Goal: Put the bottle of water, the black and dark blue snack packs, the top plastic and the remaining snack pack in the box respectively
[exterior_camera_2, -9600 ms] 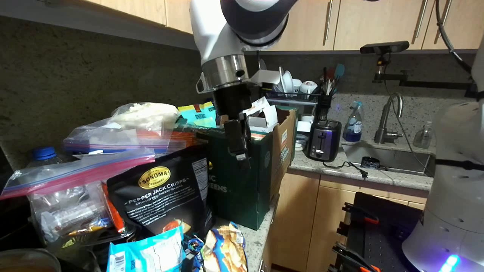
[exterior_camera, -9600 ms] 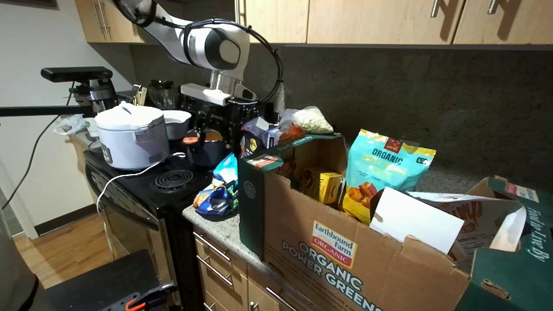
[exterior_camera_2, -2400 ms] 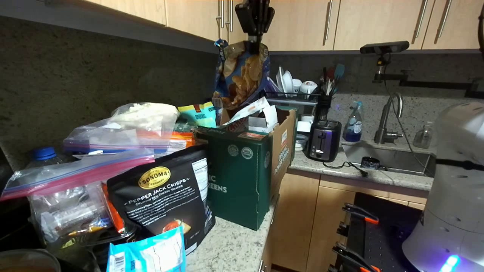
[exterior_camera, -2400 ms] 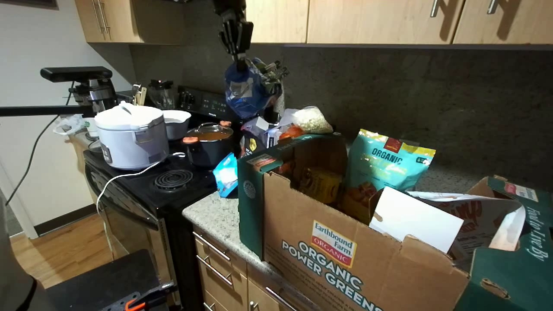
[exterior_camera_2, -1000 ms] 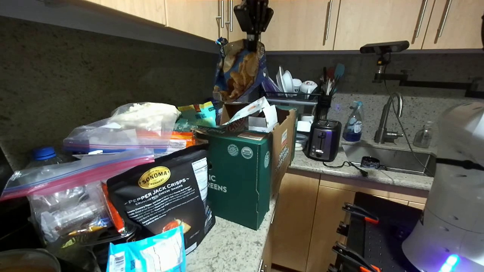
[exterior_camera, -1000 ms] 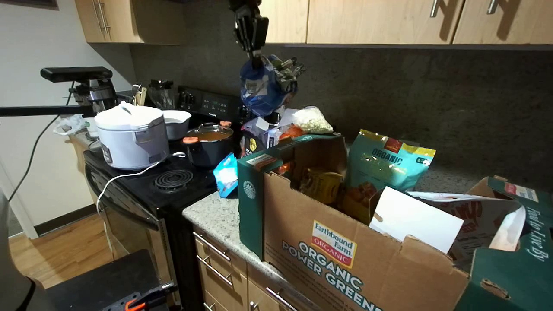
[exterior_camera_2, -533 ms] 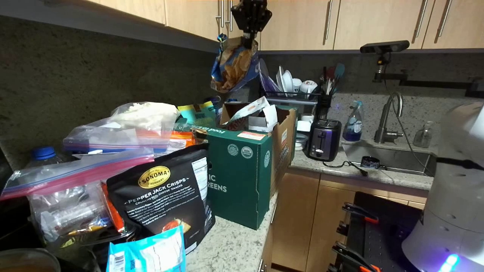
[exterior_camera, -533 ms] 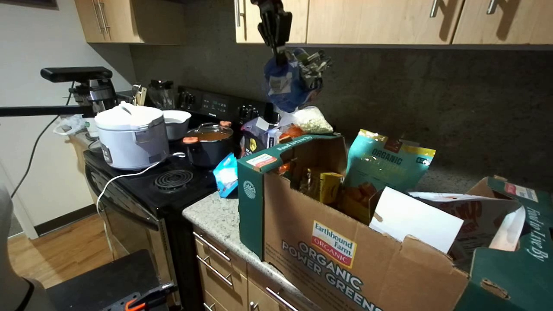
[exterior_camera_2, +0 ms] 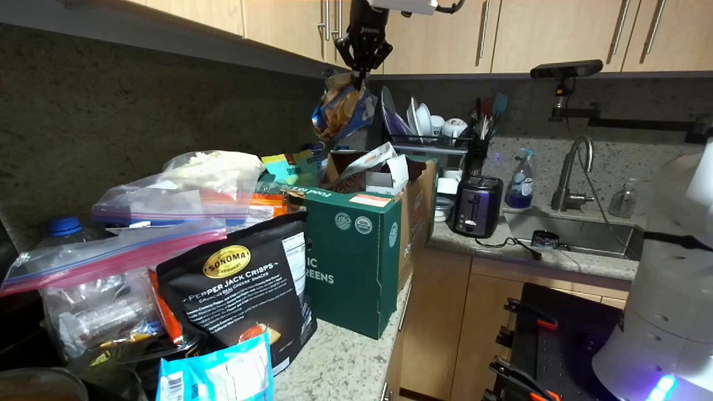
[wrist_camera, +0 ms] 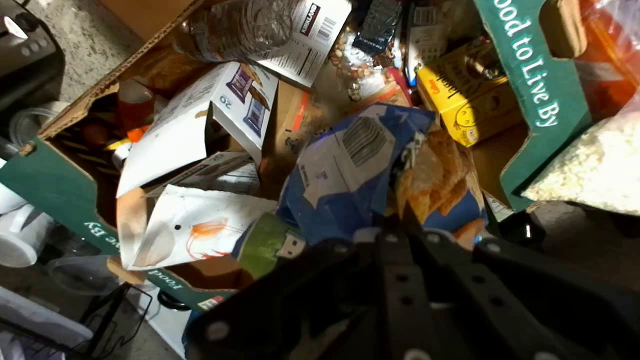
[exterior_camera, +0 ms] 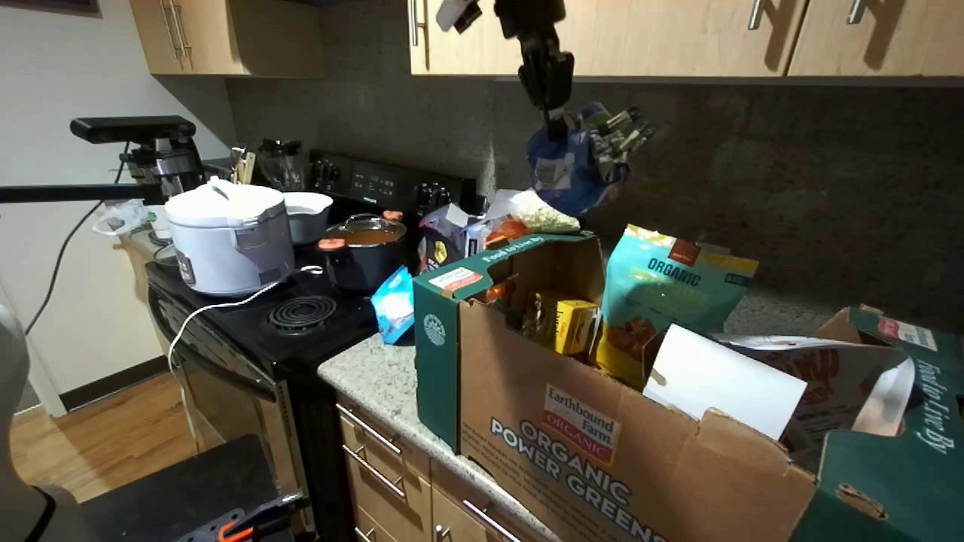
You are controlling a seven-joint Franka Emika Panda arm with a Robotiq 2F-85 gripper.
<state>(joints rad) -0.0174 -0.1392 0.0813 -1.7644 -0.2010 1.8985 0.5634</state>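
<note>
Well, blue snack pack point(exterior_camera_2: 337, 113) — long axis obliquely downward — tight in the gripper point(exterior_camera_2: 360, 81).

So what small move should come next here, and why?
Probably lower the end effector gently toward the open box: it grips the blue snack pack, which hangs higher than the box in both exterior views, with the box's open top beyond it in the wrist view.

The robot's black gripper point(exterior_camera_2: 360, 82) hangs, tips downward, near the top of both exterior views, its jaws clamped in a pinch; in the wrist view its dark fingers point(wrist_camera: 405, 320) run side by side. The arm's pale base point(exterior_camera_2: 663, 301) rises at an exterior view's right edge, a violet light point(exterior_camera_2: 666, 384) glowing near its foot.
</note>
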